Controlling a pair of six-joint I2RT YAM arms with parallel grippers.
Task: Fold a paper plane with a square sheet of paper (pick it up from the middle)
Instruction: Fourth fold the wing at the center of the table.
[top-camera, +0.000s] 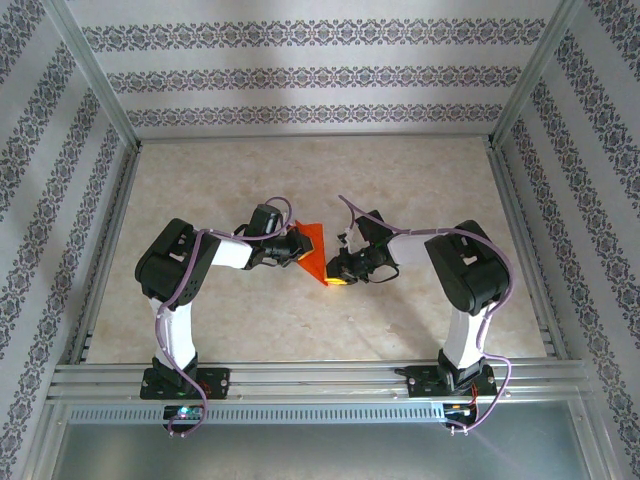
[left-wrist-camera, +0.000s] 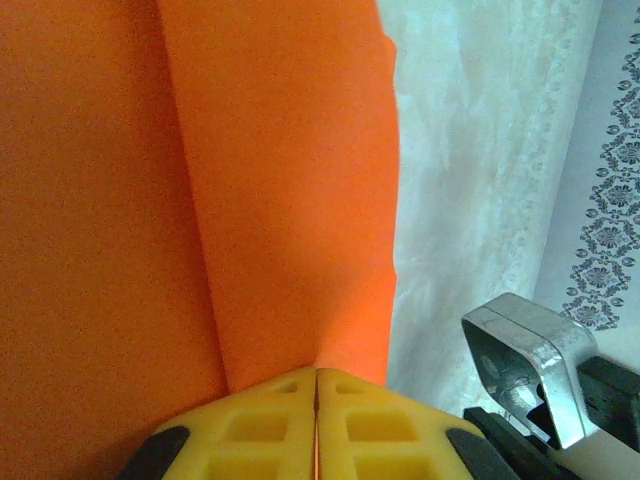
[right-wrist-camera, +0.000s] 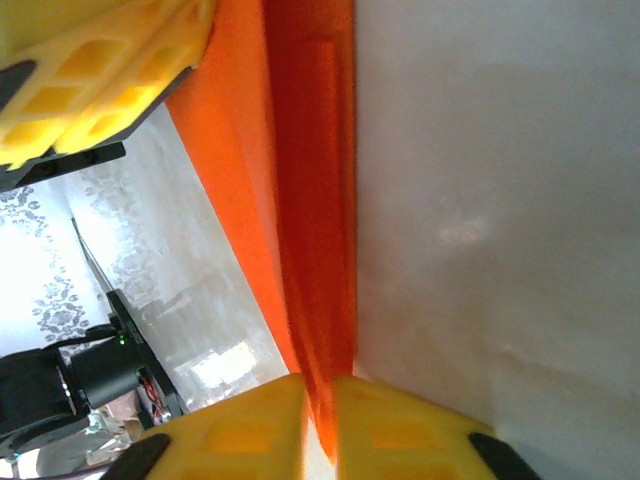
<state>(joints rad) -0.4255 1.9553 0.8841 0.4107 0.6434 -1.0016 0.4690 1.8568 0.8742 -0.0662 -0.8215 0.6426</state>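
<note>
The bright orange-red sheet of paper is folded into a narrow pointed shape with a long crease and lies on the table between both arms. My left gripper comes in from the left. In the left wrist view its yellow fingers are pressed together on the paper's edge by the crease. My right gripper is at the lower tip. Its yellow fingers stand a narrow slit apart, and a dark layered strip of the paper fills that slit at the tips.
The beige marbled tabletop lies under the paper. Metal frame rails run along the near edge and both sides, with patterned walls behind. In the left wrist view the right arm's metal finger mount sits close on the right.
</note>
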